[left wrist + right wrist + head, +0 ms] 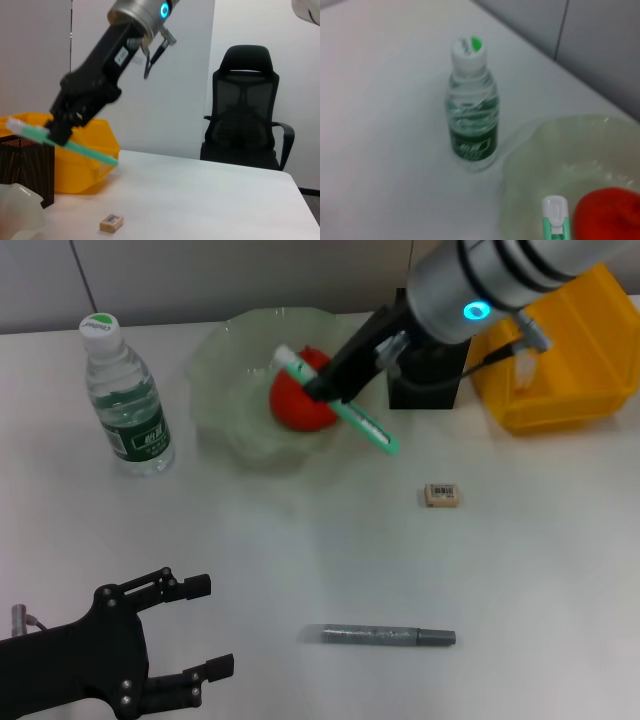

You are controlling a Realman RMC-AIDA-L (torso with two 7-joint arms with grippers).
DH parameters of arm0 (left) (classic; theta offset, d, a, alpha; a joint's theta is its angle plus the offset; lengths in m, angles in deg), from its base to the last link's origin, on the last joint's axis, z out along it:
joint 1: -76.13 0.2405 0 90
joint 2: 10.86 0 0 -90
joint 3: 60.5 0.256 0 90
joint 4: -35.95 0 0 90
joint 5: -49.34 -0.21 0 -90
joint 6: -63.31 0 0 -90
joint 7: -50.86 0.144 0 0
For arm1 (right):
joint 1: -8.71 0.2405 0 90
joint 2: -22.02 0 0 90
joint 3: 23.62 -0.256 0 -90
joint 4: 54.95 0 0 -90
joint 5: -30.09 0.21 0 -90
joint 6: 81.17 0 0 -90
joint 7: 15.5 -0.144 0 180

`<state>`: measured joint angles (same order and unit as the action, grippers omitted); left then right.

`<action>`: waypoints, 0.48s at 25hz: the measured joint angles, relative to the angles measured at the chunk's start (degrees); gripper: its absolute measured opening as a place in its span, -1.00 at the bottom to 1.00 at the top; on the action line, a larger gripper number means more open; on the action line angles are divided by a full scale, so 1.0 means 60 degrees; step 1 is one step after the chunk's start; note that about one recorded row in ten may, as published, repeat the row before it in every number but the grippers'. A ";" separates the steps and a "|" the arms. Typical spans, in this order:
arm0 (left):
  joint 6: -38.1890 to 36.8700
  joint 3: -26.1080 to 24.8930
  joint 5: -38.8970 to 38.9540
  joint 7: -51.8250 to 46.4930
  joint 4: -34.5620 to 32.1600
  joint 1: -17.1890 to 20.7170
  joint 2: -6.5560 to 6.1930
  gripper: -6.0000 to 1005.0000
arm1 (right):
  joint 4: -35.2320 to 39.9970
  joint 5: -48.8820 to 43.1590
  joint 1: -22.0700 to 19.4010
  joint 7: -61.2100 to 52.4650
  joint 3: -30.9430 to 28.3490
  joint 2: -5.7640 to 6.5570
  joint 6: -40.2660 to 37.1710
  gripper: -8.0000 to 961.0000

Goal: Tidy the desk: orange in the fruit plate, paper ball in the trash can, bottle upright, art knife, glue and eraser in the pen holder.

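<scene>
Currently my right gripper [322, 386] is clamped on the art knife [340, 405], carried tilted above the fruit plate [215, 370] toward the pen holder [428, 375]; my left gripper [190, 630] idles spread near the table's front edge.

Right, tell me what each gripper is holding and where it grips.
The right gripper holds the art knife near its middle, above the fruit plate. The left gripper is open and holds nothing.
</scene>
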<state>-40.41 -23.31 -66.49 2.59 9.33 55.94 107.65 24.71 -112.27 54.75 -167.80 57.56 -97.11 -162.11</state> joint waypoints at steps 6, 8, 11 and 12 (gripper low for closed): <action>0.0012 -0.0036 0.0013 0.0003 -0.0001 -0.0003 -0.0006 0.62 | 0.0658 0.0131 -0.0810 0.0887 -0.0737 0.0001 0.0391 -0.64; 0.0018 -0.0042 0.0014 0.0004 0.0043 -0.0014 -0.0005 0.62 | 0.0644 0.0396 -0.1042 0.1425 -0.1043 0.0001 0.0591 -0.64; 0.0019 -0.0050 0.0021 0.0005 0.0105 -0.0044 0.0001 0.62 | 0.0472 0.1043 -0.1414 0.2533 -0.1716 0.0002 0.0998 -0.64; 0.0019 -0.0054 0.0027 0.0005 0.0126 -0.0046 0.0002 0.62 | 0.0172 0.1461 -0.1542 0.3187 -0.2294 0.0004 0.1254 -0.64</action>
<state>-40.30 -23.64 -66.33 2.62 10.09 55.66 107.66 25.74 -103.51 45.50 -148.68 43.80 -97.08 -154.58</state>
